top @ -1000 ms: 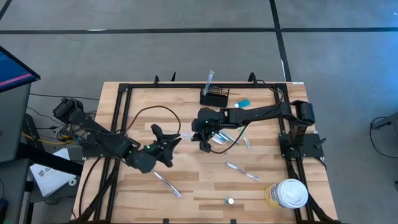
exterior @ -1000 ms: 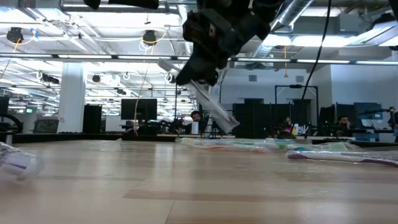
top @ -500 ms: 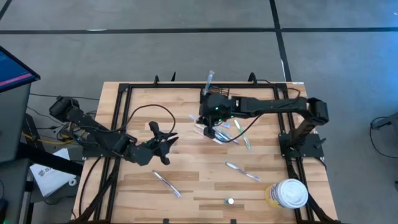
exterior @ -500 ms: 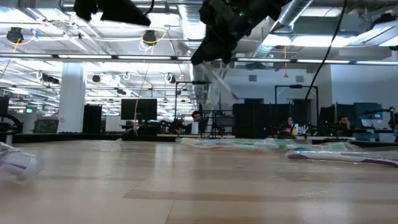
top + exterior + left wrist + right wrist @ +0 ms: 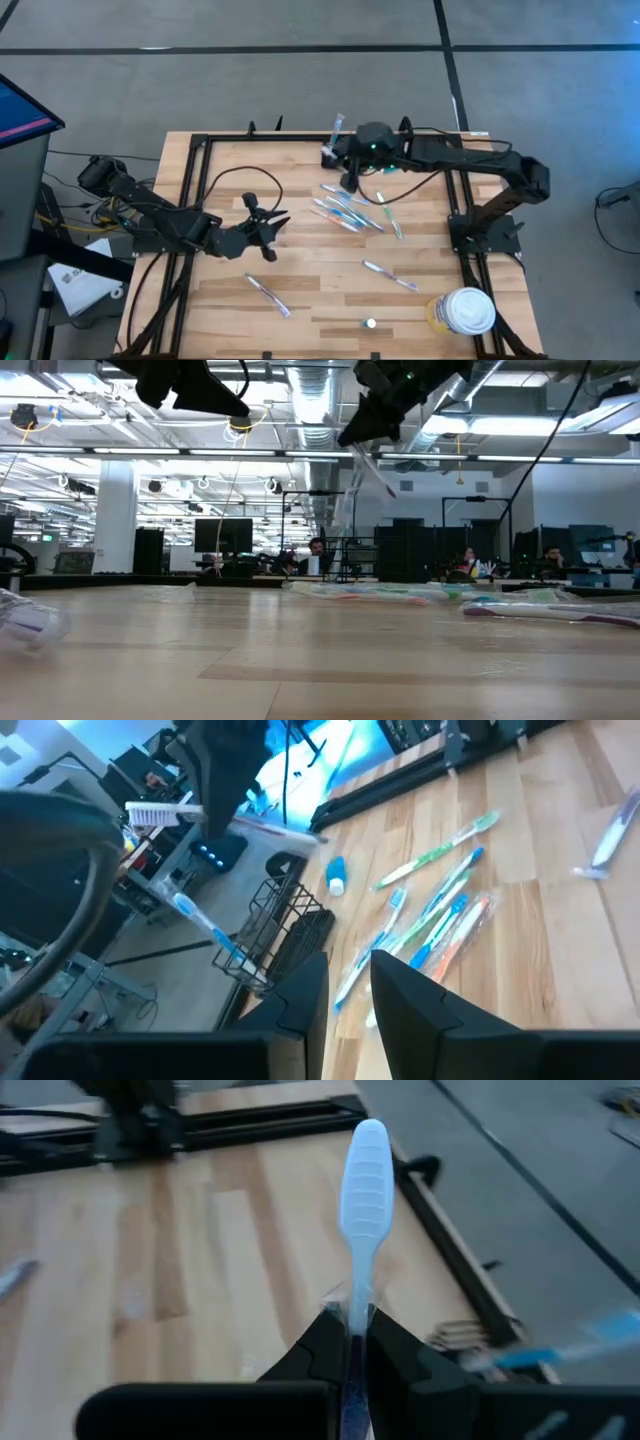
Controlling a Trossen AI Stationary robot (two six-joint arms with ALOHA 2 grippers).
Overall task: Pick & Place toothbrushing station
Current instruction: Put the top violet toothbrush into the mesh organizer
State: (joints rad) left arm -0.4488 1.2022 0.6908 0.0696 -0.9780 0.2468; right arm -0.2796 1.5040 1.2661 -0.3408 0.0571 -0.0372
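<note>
No legible text, label, brand, number or sign found in any view; the packaging lying on the surface shows no readable print

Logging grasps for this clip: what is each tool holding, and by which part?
Right tool: a pale blue toothbrush, pinched at its neck, head end sticking out. Left tool: nothing.

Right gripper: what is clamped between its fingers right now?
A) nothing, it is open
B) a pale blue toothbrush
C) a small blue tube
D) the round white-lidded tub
B: in the right wrist view the right gripper is shut on a pale blue toothbrush, whose end sticks out past the fingertips.
</note>
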